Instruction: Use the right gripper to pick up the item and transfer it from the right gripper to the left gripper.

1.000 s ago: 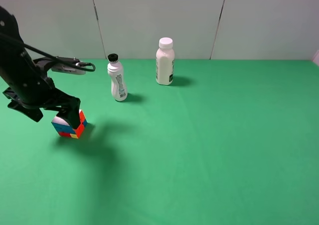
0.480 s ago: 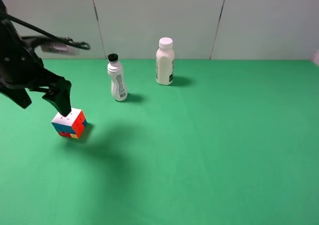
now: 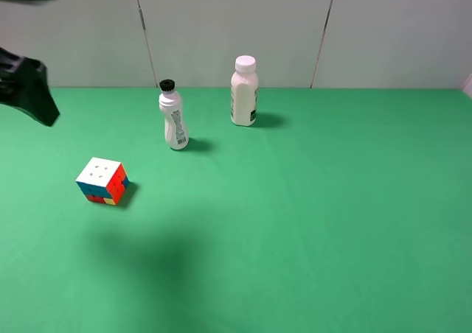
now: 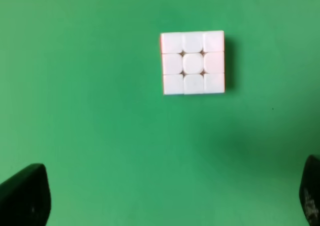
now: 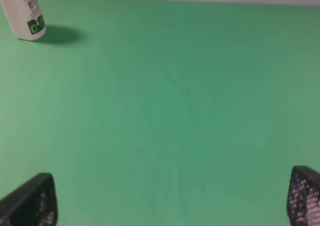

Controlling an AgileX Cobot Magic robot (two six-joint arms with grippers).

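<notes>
The puzzle cube (image 3: 103, 180) sits on the green cloth at the left, white face up, with red, blue and yellow sides showing. The left gripper (image 3: 33, 97) hangs high at the far left edge, up and away from the cube, partly out of frame. In the left wrist view the cube (image 4: 192, 62) lies below with nothing touching it, and the left gripper (image 4: 167, 198) is open and empty, only its black fingertips (image 4: 25, 198) showing. The right gripper (image 5: 167, 201) is open and empty over bare cloth, with speckled fingertips (image 5: 305, 196). It is out of the exterior view.
A slim white bottle with a black cap (image 3: 174, 118) stands behind and to the right of the cube. A wider white bottle with a white cap (image 3: 244, 91) stands further back, and also shows in the right wrist view (image 5: 27, 13). A grey wall (image 3: 236, 23) bounds the far edge.
The left gripper was down at the cube. It has risen and pulled back to the upper left. The cube stays in place on the cloth.
</notes>
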